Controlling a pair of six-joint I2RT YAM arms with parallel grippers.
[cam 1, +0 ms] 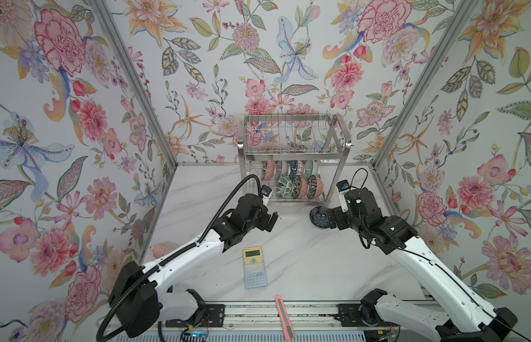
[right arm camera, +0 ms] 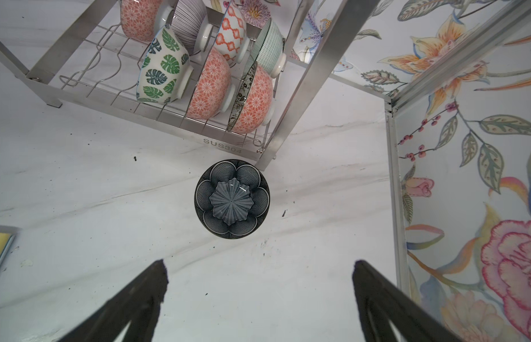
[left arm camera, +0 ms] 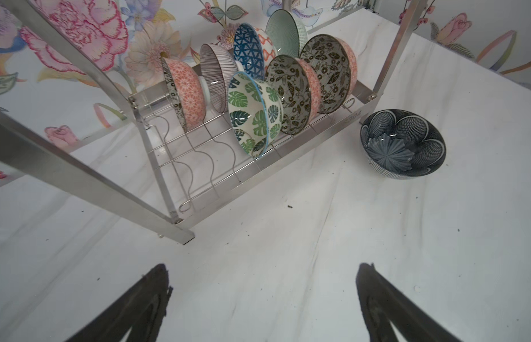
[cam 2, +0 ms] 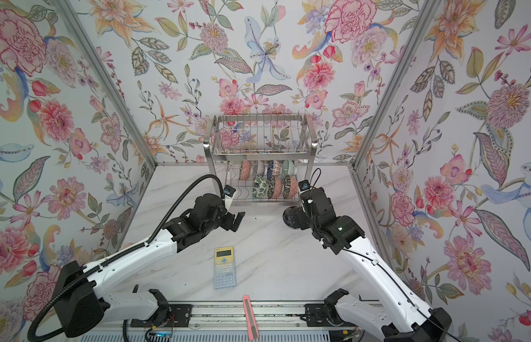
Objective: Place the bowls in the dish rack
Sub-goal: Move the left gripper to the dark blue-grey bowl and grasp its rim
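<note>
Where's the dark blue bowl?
In a top view, the dark blue bowl stands upright on the table, right of centre, beside the dish rack's front right leg.

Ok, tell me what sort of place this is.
Probably a staged robot test booth, not a real kitchen: floral wallpaper panels box in a marble-look tabletop, and a dish rack of bowls shares it with a calculator.

calculator (cam 1: 254, 268) flat on marble table (cam 1: 311, 260) | pink box cutter (cam 1: 283, 319) across front rail (cam 1: 317, 308) | floral wallpaper (cam 1: 199, 74) around
</note>
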